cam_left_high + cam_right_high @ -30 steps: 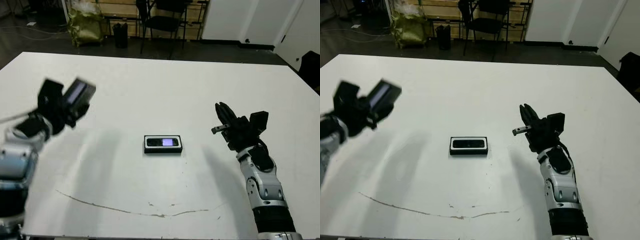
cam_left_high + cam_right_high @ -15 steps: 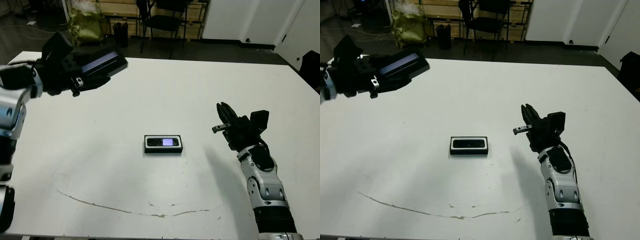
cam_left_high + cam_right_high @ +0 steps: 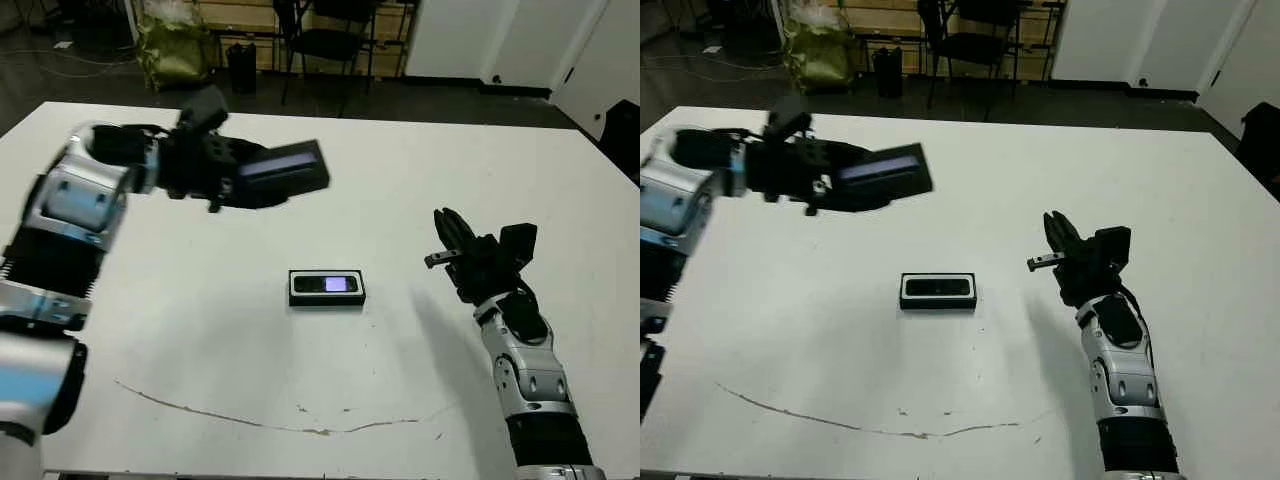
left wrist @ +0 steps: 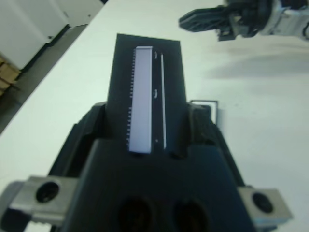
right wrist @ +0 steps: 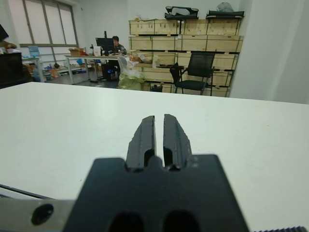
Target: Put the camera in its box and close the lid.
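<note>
The box (image 3: 298,300) lies at the middle of the table, a small black tray with white lining. The camera (image 3: 327,285) rests inside it, pale screen up. My left gripper (image 3: 238,178) is shut on the lid (image 3: 287,165), a flat black cover with a silvery stripe. It holds the lid in the air, behind and left of the box. In the left wrist view the lid (image 4: 147,92) sticks out between the fingers (image 4: 203,128), with a corner of the box (image 4: 210,108) beyond it. My right gripper (image 3: 447,238) hovers right of the box, shut and holding nothing.
A thin dark line (image 3: 250,420) runs across the table near its front edge. Beyond the far edge stand a chair (image 3: 335,45), a yellow-green bag (image 3: 175,45) and wooden crates. A person (image 5: 116,42) sits at a distant desk.
My left arm has swung the lid from the far left towards the table's middle, closer to the box. The right arm, box and camera have stayed put.
</note>
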You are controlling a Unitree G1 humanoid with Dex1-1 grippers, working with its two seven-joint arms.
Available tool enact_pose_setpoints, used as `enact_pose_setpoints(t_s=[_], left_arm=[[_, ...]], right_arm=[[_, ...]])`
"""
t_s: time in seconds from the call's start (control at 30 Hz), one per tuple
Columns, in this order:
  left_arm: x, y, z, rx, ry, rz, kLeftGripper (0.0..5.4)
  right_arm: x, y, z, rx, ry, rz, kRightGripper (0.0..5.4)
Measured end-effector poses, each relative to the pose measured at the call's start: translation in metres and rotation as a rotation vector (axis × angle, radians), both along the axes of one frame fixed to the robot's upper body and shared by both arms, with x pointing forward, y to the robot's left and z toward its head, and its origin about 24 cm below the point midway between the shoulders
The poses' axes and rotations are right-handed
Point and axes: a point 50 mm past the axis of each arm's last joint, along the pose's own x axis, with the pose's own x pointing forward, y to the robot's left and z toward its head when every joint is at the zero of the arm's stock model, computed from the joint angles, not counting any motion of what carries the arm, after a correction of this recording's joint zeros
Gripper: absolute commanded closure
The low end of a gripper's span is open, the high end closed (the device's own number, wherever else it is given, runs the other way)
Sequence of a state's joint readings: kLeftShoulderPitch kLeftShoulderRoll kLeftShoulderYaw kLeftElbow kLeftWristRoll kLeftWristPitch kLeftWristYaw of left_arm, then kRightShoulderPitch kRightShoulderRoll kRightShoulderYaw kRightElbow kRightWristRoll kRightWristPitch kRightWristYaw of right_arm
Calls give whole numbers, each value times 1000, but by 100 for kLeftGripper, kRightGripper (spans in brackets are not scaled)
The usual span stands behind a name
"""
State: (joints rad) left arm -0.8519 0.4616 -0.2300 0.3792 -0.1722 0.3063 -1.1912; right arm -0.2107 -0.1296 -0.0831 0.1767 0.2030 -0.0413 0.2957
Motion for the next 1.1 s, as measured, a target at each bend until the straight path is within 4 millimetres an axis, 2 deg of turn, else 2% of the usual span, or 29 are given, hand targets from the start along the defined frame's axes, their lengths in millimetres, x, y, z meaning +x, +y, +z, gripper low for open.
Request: enact_pose_setpoints(t_s=[0.23, 0.57, 0.83, 1.1], left_arm=[[3, -18, -28, 3, 103, -35, 269], [1, -13, -64, 60, 243, -14, 269], [0, -8, -77, 133, 296, -23, 269], [-3, -9, -83, 124, 358, -43, 269]], right_arm=[[0, 2, 2, -26, 4, -10, 540], [2, -2, -4, -25, 6, -19, 540], [3, -4, -9, -19, 7, -11, 540], [5, -4, -8, -19, -10, -4, 540]])
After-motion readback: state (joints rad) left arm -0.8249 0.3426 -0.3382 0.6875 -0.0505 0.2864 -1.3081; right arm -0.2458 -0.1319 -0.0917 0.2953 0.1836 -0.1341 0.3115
